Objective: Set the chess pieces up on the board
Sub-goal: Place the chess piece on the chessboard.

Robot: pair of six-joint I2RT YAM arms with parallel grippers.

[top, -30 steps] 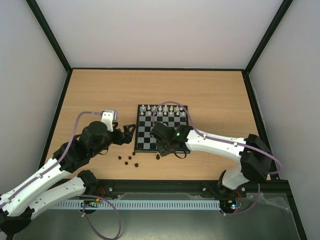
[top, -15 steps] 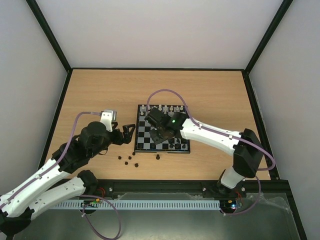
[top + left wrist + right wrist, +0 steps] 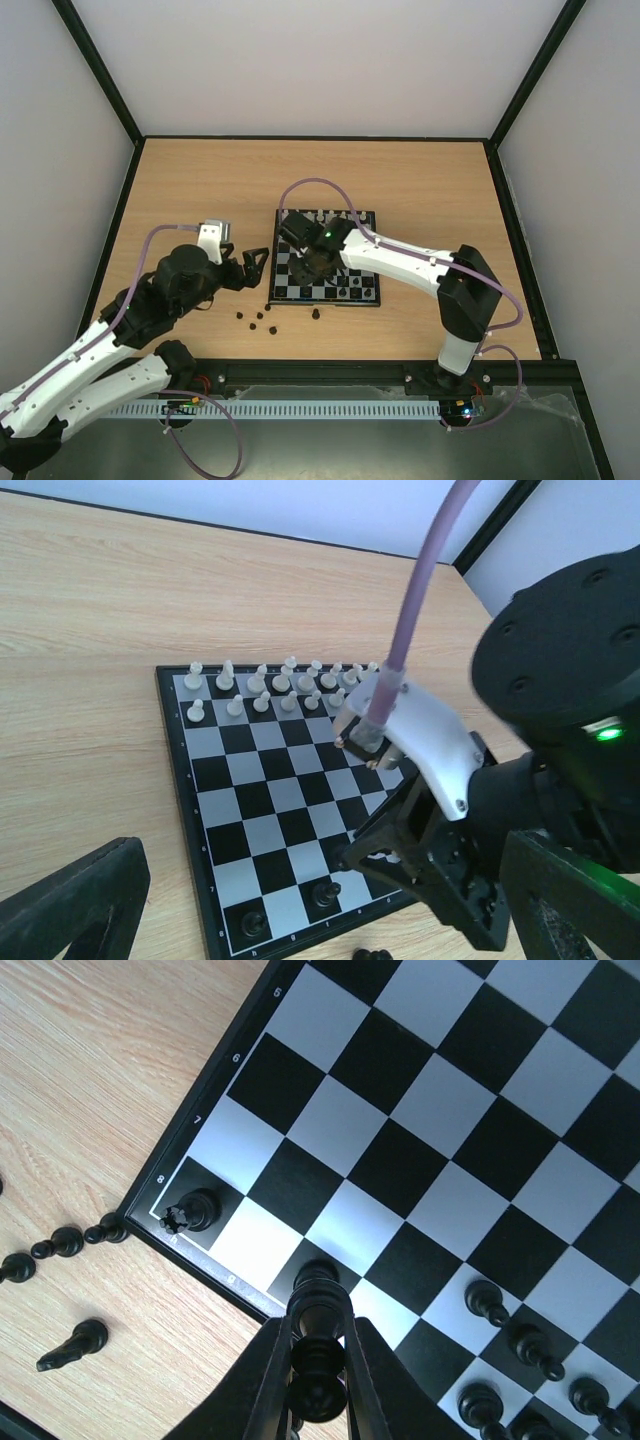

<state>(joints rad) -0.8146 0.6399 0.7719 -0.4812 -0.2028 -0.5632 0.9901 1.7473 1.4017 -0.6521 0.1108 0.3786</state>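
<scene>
The board (image 3: 292,288) lies mid-table, white pieces (image 3: 270,685) lined along its far side. My right gripper (image 3: 318,1345) is shut on a black chess piece (image 3: 319,1385), held just above the near-left part of the board (image 3: 440,1110); in the top view this gripper (image 3: 314,262) covers that area. Close beyond the held piece stands another black piece (image 3: 317,1272), and a black rook (image 3: 190,1212) fills the corner square. Black pawns (image 3: 487,1302) stand further right. My left gripper (image 3: 256,264) hangs open beside the board's left edge, holding nothing.
Several loose black pieces (image 3: 255,321) lie on the wood near the board's near-left corner, one more (image 3: 315,313) just off its near edge. The right arm (image 3: 400,262) stretches across the board. Black frame rails border the table.
My right gripper, holding the black piece, has swung from the board's near edge up and left over the near-left squares. The left arm has hardly shifted.
</scene>
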